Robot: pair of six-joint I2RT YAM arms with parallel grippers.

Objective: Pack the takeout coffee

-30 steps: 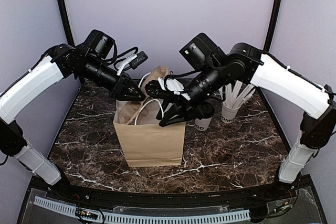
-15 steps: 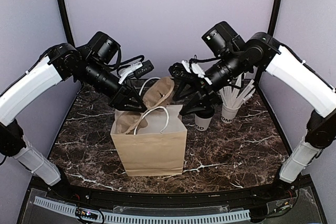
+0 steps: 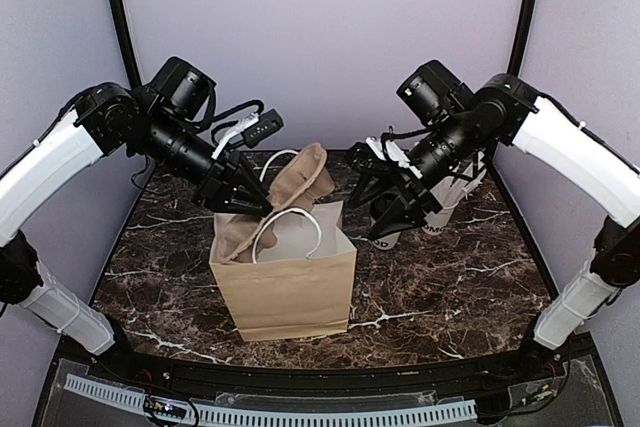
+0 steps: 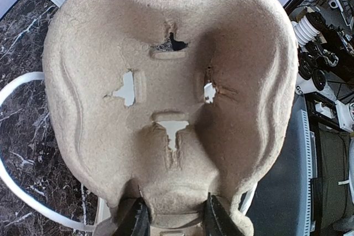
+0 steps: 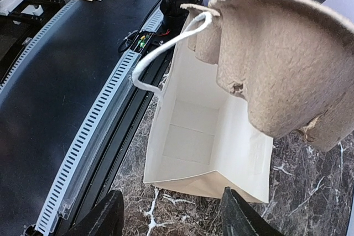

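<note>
The takeout coffee [image 3: 387,240] stands behind the bag's right side. Only the bottom of its white cup shows under my right gripper [image 3: 385,209], which hangs open and empty just in front of it. In the right wrist view the right gripper [image 5: 171,205] looks down past the bag's near rim, with nothing between its fingers. My left gripper [image 3: 250,202] is shut on the narrow middle of a moulded pulp cup carrier [image 3: 298,179], held tilted over the open brown paper bag [image 3: 285,287]. In the left wrist view the carrier [image 4: 171,81] fills the picture.
A second white cup with wrapped straws [image 3: 440,209] stands right of the coffee. The bag's white interior [image 5: 193,136] looks empty and its white handles [image 3: 292,230] stand up. The marble tabletop [image 3: 450,287] is ringed by purple walls.
My right gripper has opened, left the bag's rim and drawn back to the right, in front of the coffee. The bag has shifted slightly toward the near edge of the table. The left gripper still holds the carrier.
</note>
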